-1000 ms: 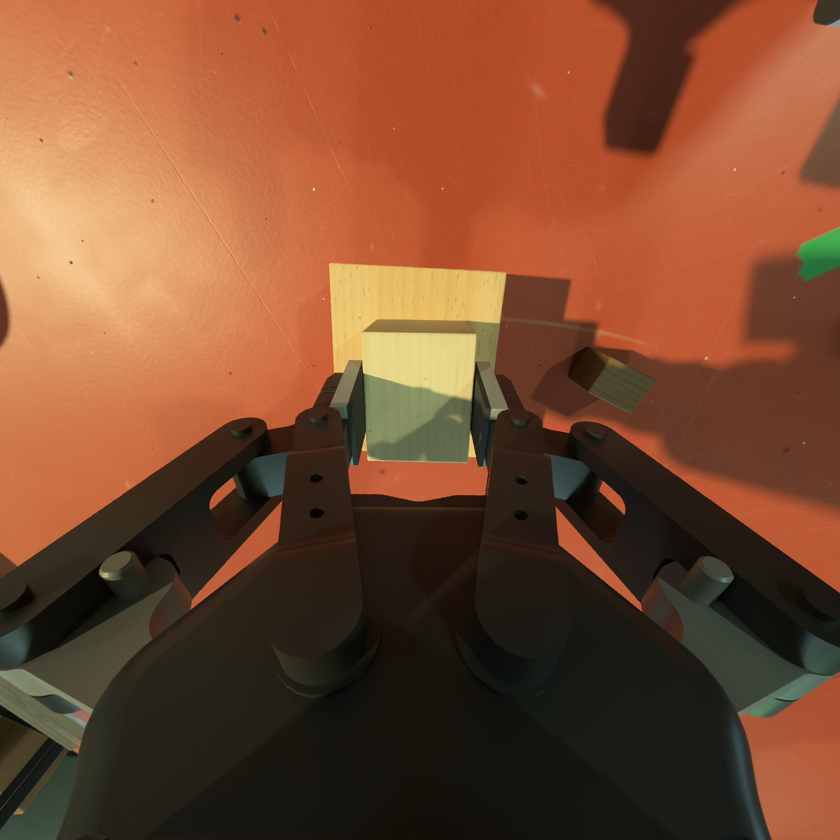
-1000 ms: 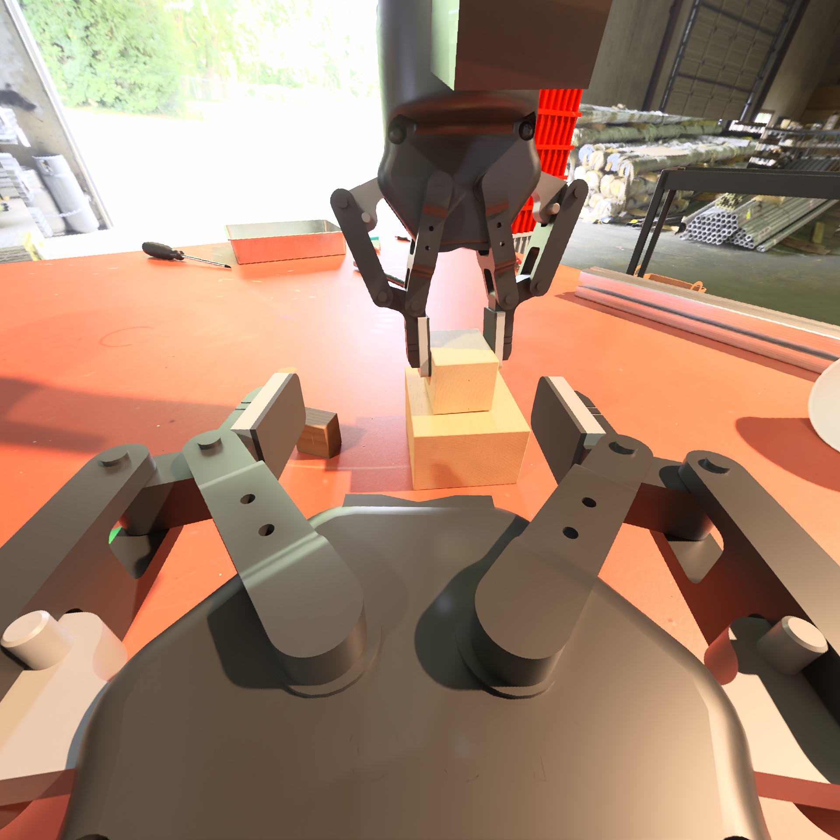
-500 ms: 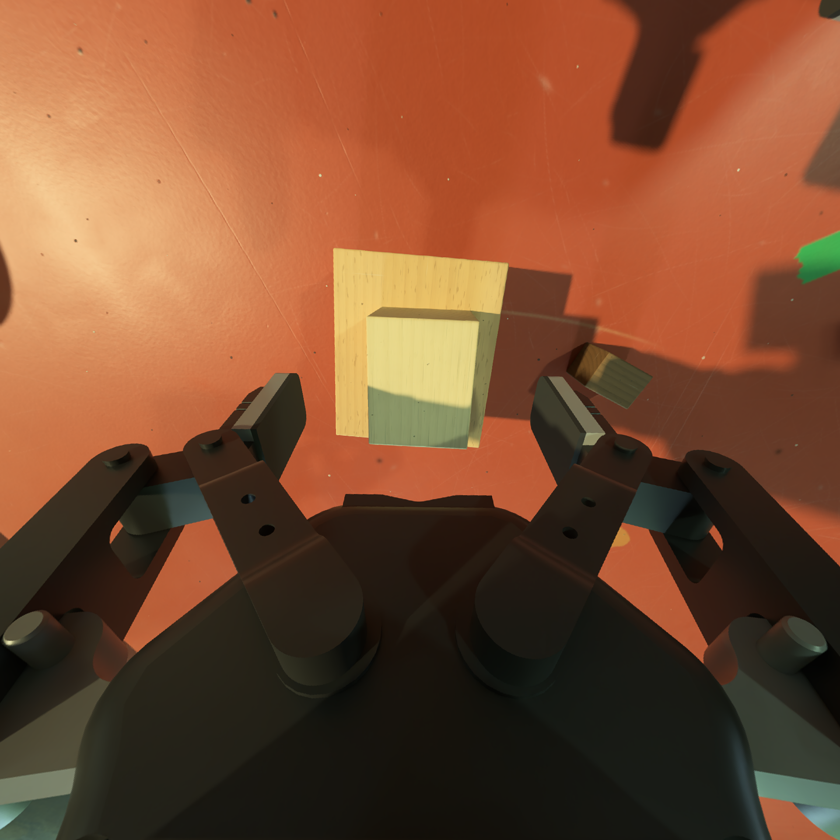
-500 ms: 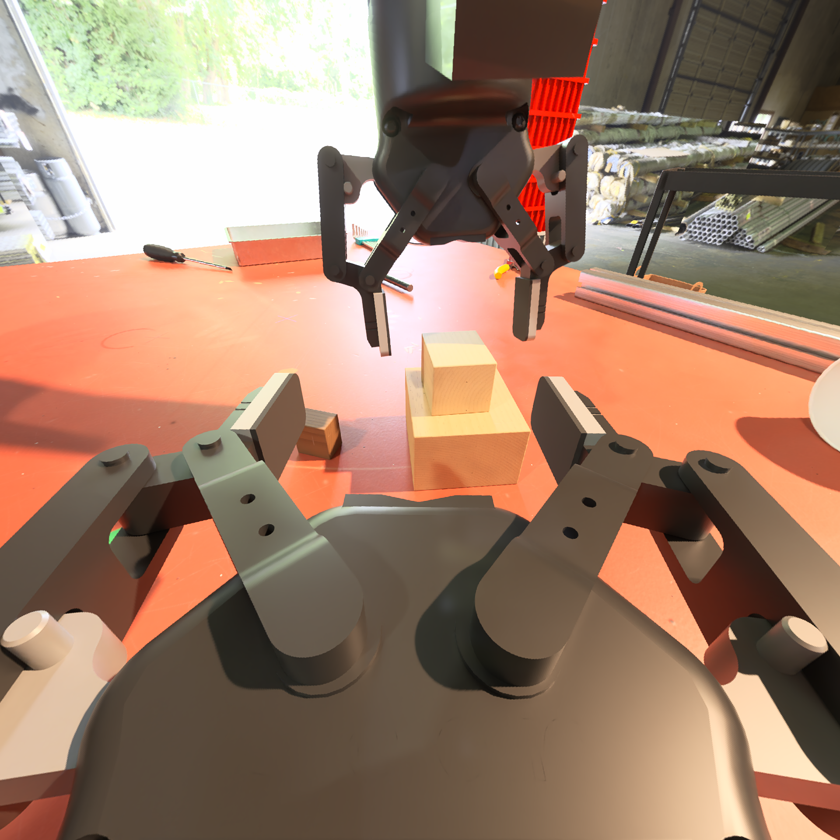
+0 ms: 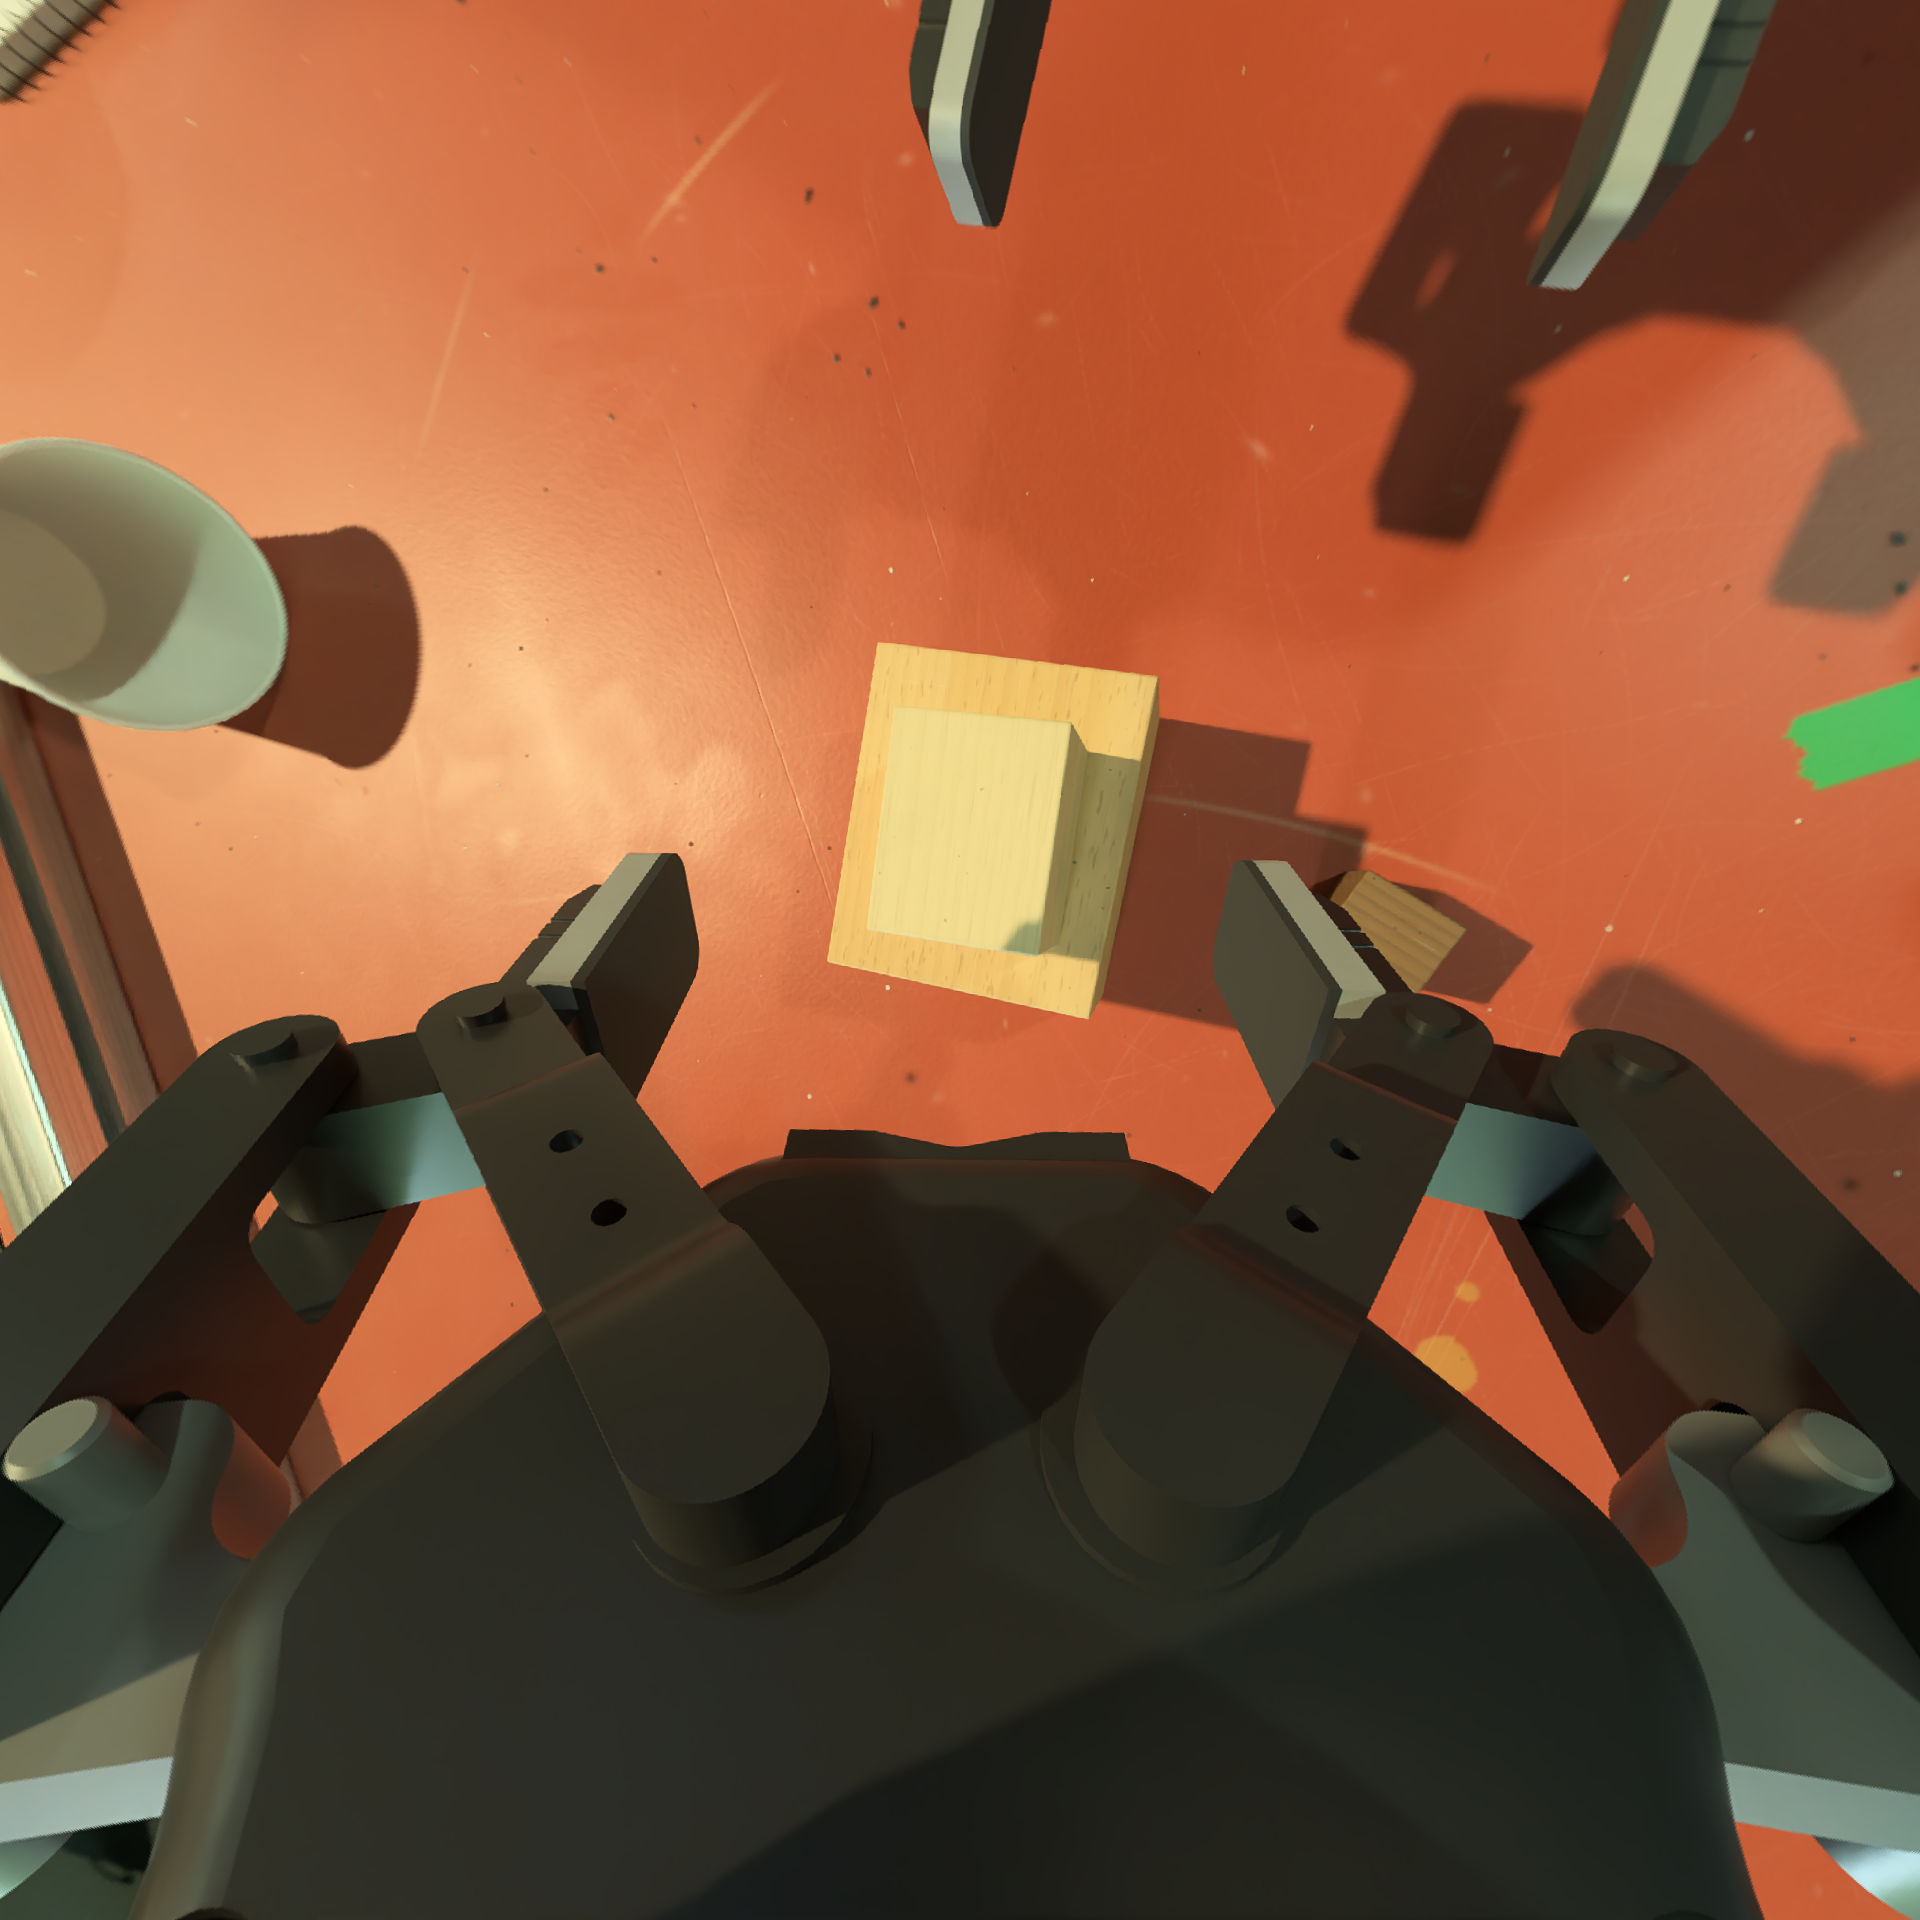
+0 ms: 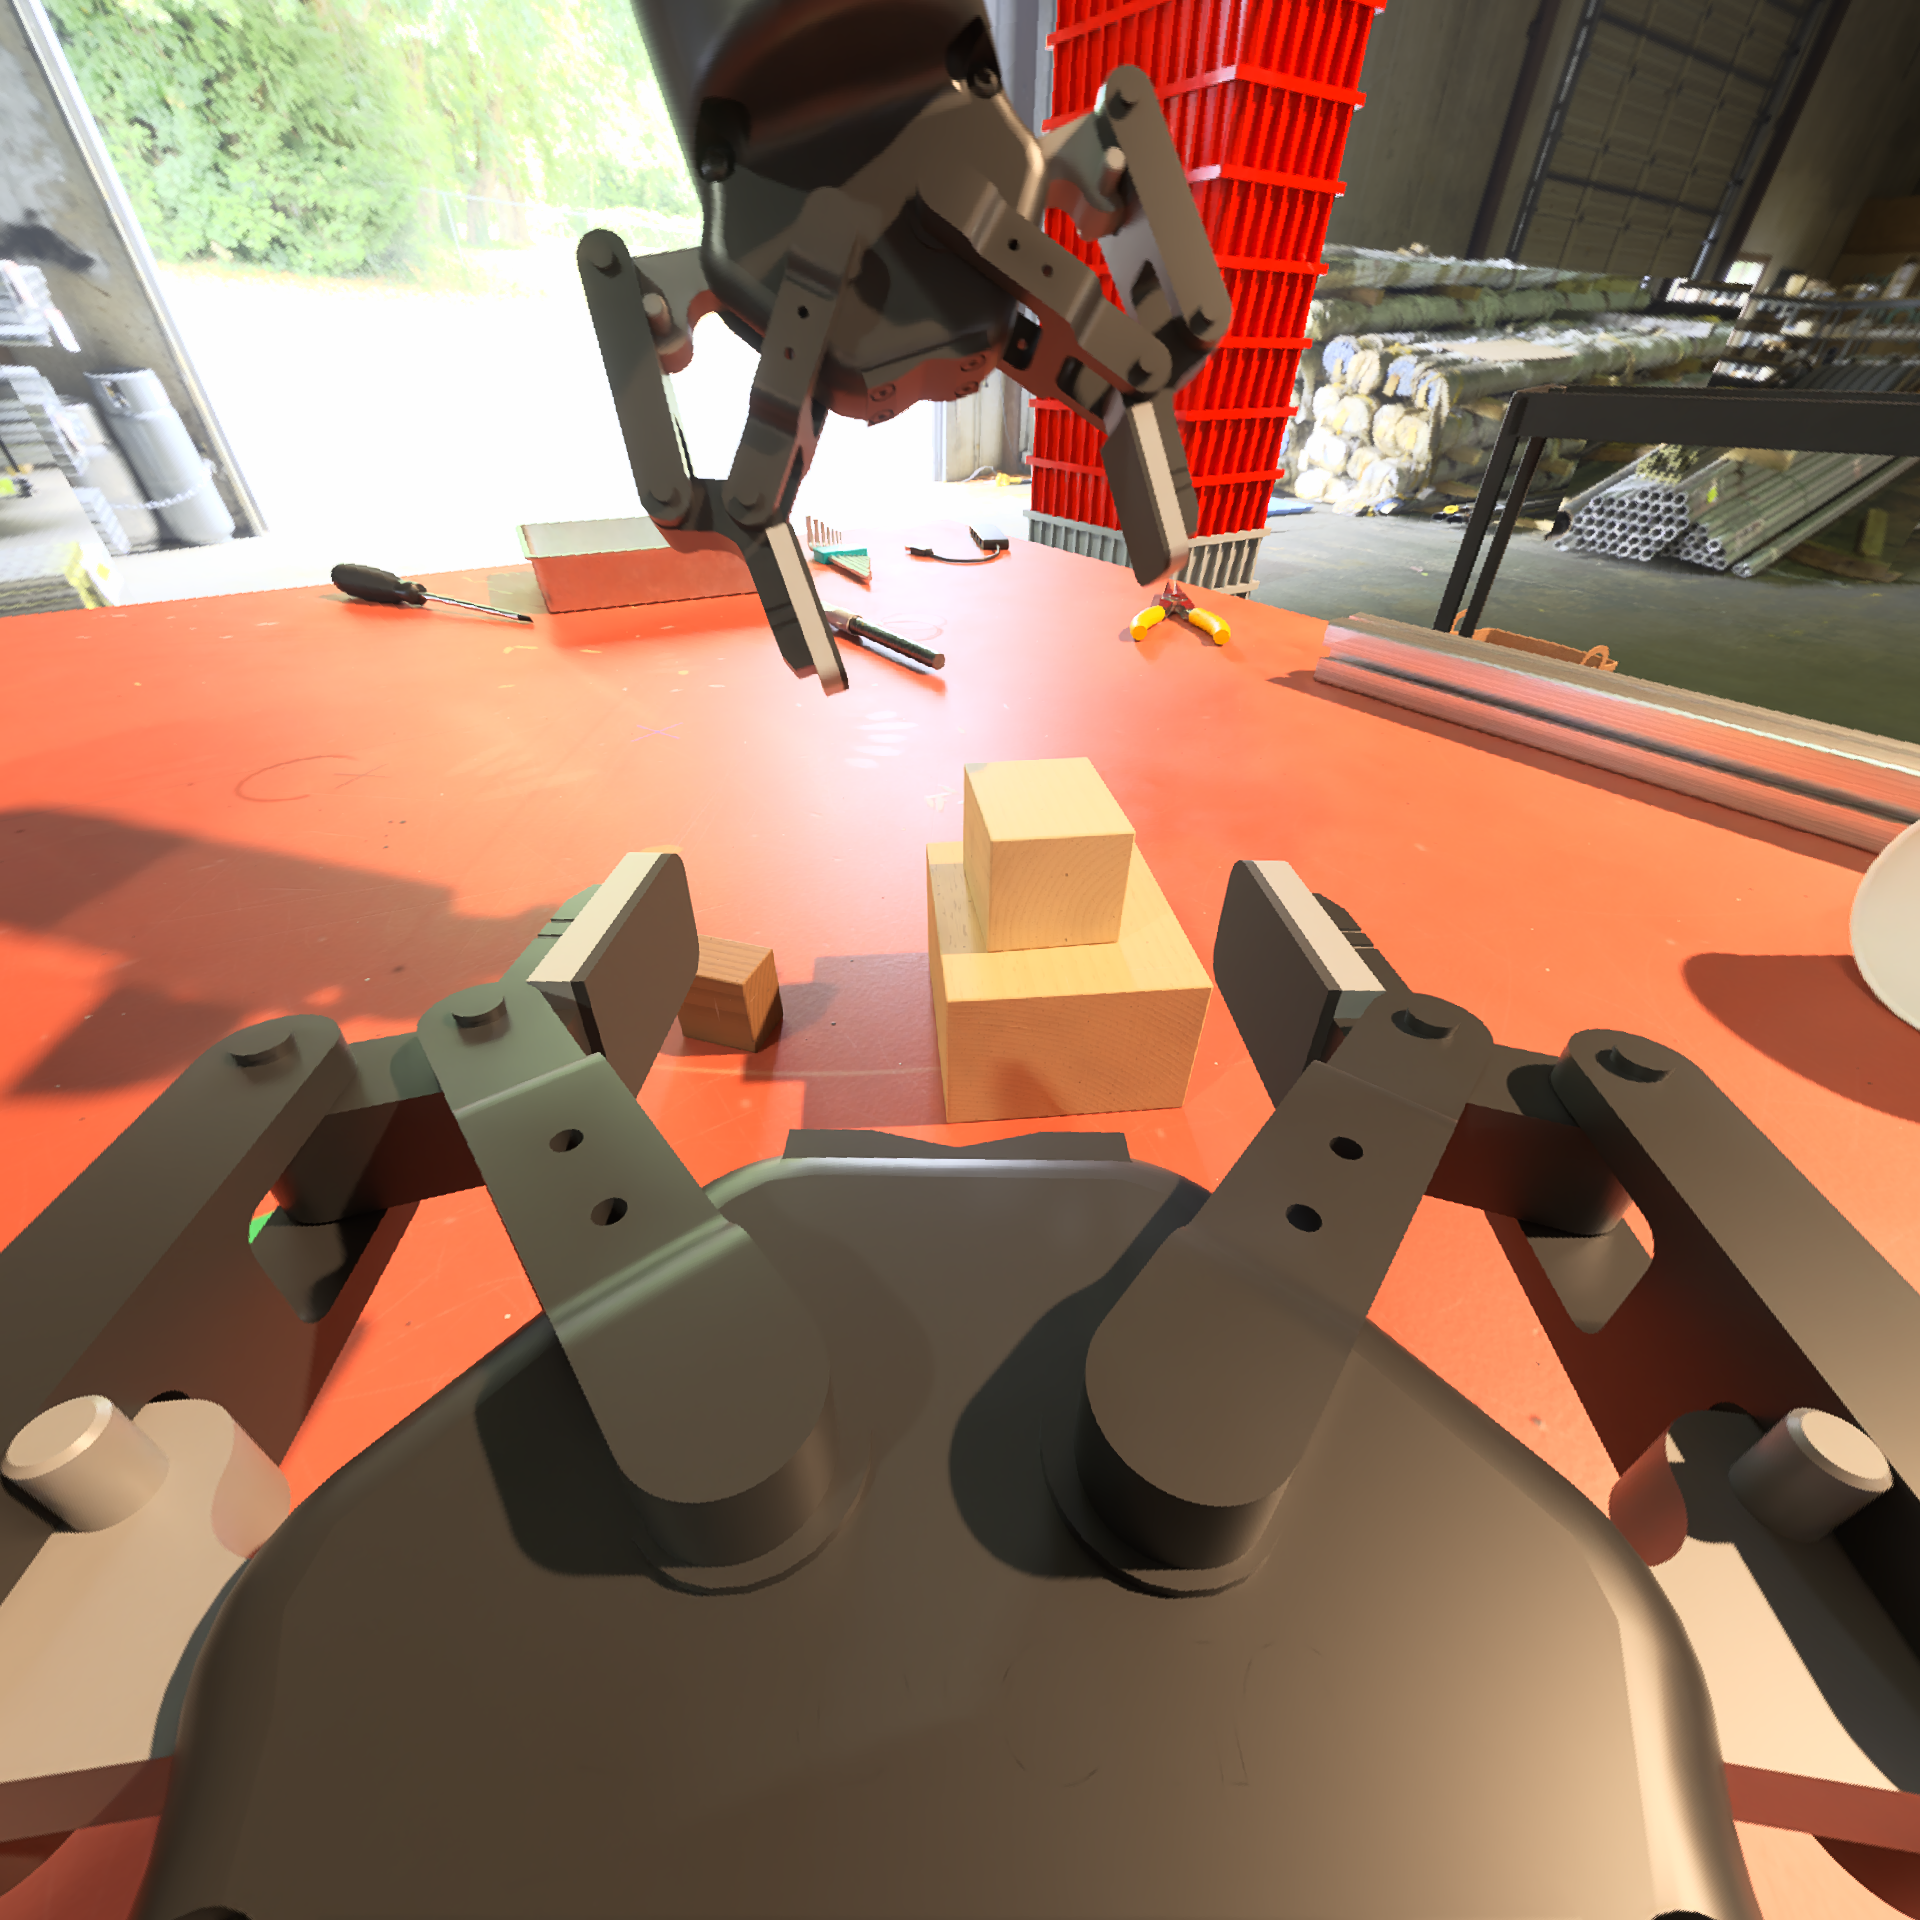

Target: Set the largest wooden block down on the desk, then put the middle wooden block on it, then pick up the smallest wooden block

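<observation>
Pale cube (image 6: 1044,852), larger pale block (image 6: 1070,1023), stacked

**Looking down on the stack, my jaws spread wide**

I am hovering over the red desk (image 5: 623,520) with my left gripper (image 5: 956,914) gaping and holding nothing. The middle wooden block (image 5: 971,826) is sitting on the largest wooden block (image 5: 1117,831) — offset toward its left edge. The smallest wooden block (image 5: 1403,935) is lying just behind my right finger. A white cup (image 5: 135,592) is standing well to the left — two other fingertips (image 5: 966,125) are showing up top.
</observation>
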Controlling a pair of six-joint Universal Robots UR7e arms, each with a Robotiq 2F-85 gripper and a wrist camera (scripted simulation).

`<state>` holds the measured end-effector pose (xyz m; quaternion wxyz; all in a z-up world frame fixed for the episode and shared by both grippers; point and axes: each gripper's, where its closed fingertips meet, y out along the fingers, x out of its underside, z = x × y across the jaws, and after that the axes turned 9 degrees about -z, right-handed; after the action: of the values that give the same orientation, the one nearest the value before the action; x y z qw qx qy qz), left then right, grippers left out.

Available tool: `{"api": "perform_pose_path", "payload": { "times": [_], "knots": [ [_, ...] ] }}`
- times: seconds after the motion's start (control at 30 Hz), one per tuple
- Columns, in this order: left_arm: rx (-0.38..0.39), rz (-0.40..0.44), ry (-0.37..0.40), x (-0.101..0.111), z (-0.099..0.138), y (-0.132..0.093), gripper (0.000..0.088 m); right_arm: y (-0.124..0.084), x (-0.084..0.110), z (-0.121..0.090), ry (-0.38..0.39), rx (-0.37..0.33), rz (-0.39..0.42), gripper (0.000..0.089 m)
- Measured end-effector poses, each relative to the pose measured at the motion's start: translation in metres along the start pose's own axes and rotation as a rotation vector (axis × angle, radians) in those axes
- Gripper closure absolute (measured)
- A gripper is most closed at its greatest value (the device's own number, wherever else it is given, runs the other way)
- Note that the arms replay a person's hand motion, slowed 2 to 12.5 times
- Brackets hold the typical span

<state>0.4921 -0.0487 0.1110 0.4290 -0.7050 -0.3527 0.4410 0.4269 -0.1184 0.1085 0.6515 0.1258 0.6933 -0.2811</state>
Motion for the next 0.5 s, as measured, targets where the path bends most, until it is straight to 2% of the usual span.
{"api": "perform_pose_path", "payload": {
  "times": [0.23, 0.33, 0.5],
  "knots": [
    [-0.026, 0.115, -0.048, 0.009, 0.019, -0.02, 0.0028, 0.0, 0.0, -0.001, -0.005, -0.001, -0.003, 0.0039],
    [0.011, 0.154, -0.028, 0.011, 0.039, -0.025, 0.0028, 0.001, 0.0, -0.001, -0.006, -0.002, -0.007, 0.0039],
    [0.124, 0.173, 0.048, 0.015, 0.081, -0.023, 0.0028, 0.002, 0.001, -0.001, -0.009, -0.004, -0.015, 0.0039]
  ]
}}
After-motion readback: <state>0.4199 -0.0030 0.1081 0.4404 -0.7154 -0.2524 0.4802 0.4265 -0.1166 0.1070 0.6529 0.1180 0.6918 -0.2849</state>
